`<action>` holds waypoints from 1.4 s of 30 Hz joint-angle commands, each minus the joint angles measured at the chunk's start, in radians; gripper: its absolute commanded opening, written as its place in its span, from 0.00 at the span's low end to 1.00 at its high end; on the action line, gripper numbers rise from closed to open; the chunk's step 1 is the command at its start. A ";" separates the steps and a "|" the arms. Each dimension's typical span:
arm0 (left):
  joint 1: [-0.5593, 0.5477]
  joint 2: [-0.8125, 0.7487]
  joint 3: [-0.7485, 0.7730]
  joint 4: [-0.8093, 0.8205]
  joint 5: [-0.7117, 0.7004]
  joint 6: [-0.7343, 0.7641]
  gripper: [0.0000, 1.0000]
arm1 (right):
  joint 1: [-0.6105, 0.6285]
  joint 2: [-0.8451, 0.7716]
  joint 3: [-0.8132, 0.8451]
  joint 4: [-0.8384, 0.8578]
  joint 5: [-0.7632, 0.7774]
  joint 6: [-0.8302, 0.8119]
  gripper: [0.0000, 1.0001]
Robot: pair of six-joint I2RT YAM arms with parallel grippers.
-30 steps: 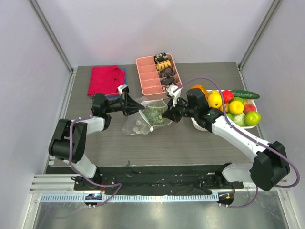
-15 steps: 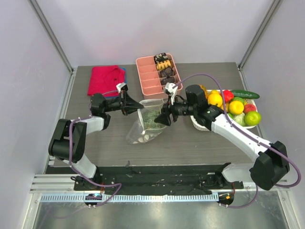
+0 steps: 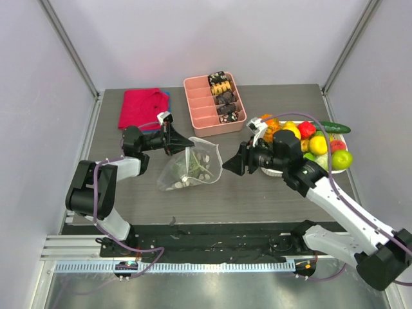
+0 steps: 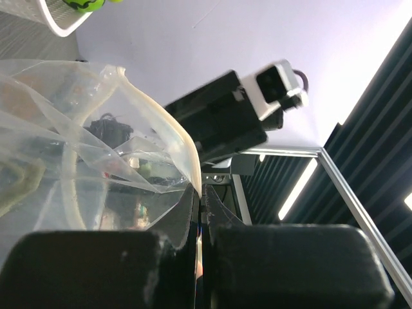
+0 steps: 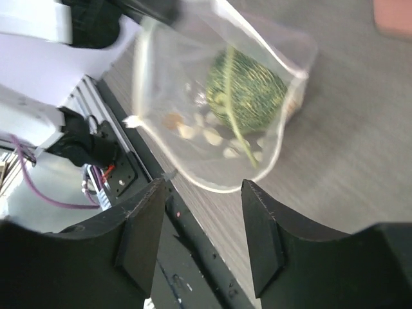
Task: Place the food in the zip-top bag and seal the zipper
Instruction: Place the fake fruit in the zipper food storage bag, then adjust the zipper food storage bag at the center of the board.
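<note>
Table (image 3: pixel 257 196): pink tray (image 3: pixel 205 114) behind zip-top bag (image 3: pixel 192 170), fruit pile (image 3: pixel 320 144) beside R tool (image 3: pixel 232 165).

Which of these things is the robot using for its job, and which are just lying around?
For the job: the clear bag, the green ball inside it, the pile of fruit, the left tool pinching the bag's edge, the open right tool.
Just lying about: the red cloth, the pink snack tray.
</note>
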 commanded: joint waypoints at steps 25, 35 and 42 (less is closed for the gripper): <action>-0.009 -0.346 0.420 -1.818 -0.200 1.320 0.00 | -0.004 0.037 0.037 0.069 -0.079 0.292 0.01; -0.179 -0.527 0.602 -2.211 -0.609 1.557 0.00 | -0.001 -0.025 0.187 -0.178 -0.146 0.095 0.01; -0.272 -0.586 0.418 -2.179 -0.761 1.668 0.00 | 0.009 -0.038 0.088 -0.248 -0.206 -0.056 0.01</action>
